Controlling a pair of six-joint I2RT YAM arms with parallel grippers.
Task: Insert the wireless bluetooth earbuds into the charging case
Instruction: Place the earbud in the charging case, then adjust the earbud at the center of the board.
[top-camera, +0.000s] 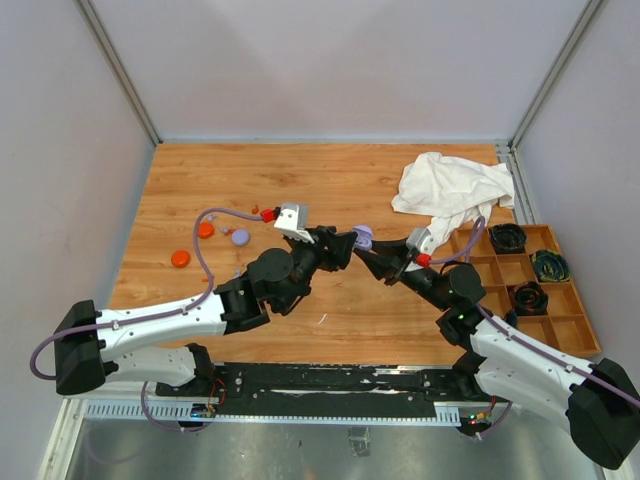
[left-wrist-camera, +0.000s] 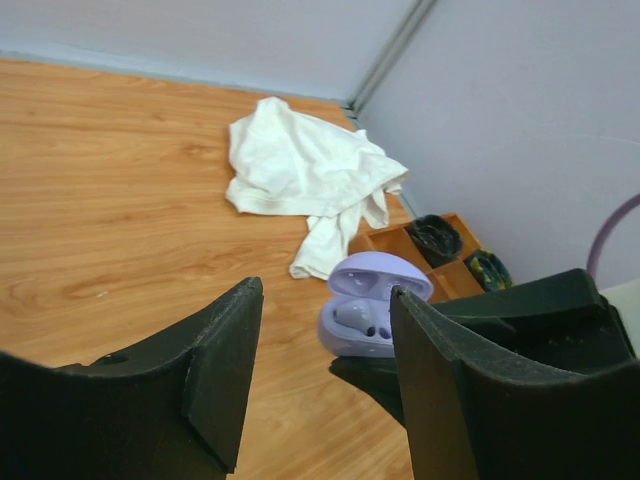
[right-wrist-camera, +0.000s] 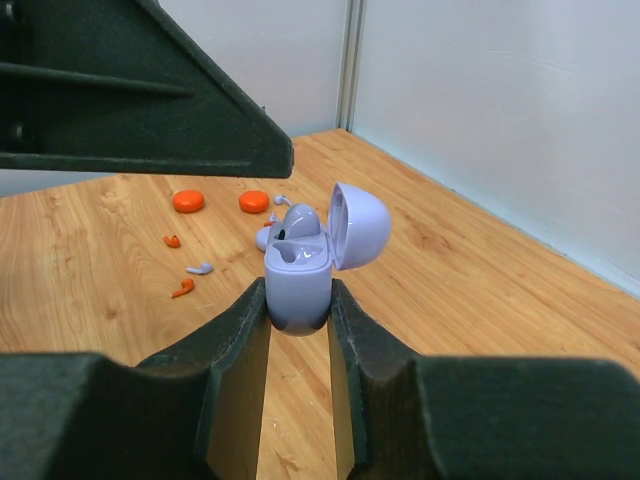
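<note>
- Wooden table, white cloth heaped far right;
- my right gripper clamped on the lavender charging case, lid open;
- my left gripper spread wide, empty, just beside the case;
- loose on the wood beyond: lavender earbud, orange-red earbud.

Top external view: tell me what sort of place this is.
Probably a robot lab test cell: a wooden tabletop walled in by plain white panels, two black-and-white arms bolted at its near edge, and a wooden compartmented tray.

Glossy, probably plastic case; wood-grain table
</note>
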